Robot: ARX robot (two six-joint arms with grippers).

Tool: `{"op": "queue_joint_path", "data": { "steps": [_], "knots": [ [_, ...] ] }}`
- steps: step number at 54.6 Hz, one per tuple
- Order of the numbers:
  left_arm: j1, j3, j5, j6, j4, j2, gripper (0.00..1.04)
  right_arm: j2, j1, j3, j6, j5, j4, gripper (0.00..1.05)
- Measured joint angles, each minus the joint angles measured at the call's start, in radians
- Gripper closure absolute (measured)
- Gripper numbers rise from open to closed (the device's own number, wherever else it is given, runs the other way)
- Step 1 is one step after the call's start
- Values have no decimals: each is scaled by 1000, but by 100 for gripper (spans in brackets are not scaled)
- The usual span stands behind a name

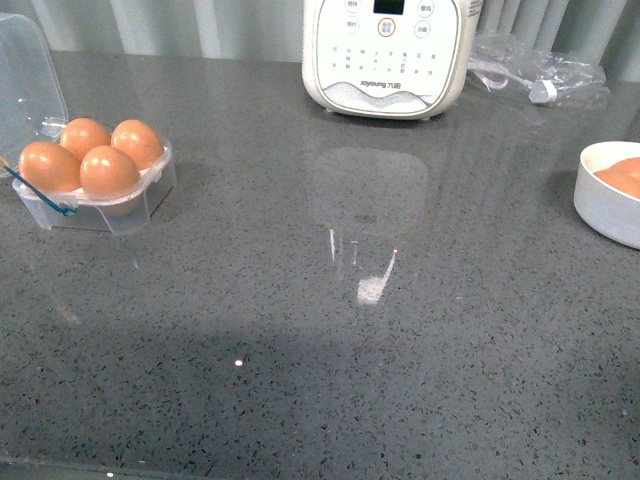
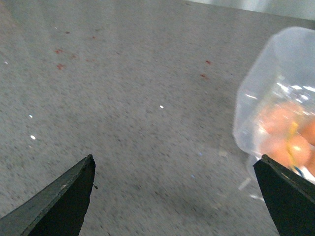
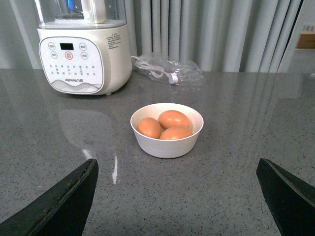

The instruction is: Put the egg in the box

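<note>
The clear plastic box stands at the table's left with its lid raised, and several brown eggs fill its cups. In the left wrist view the box shows blurred beside my open left gripper, which hangs over bare table. The right wrist view has my open right gripper empty, a short way in front of a white bowl that holds three brown eggs. Neither arm shows in the front view.
The bowl sits at the table's right edge of the front view. A white kitchen appliance stands at the back centre, with a plastic bag holding a cable to its right. Curtains hang behind.
</note>
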Motion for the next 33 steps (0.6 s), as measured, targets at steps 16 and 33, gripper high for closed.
{"op": "queue_joint_path", "data": {
  "steps": [16, 33],
  "knots": [
    [18, 194, 29, 15, -10, 203, 7, 0, 0, 0, 0, 0, 0, 7],
    [-47, 327, 8, 3, -24, 333, 7, 0, 0, 0, 0, 0, 0, 7]
  ]
}}
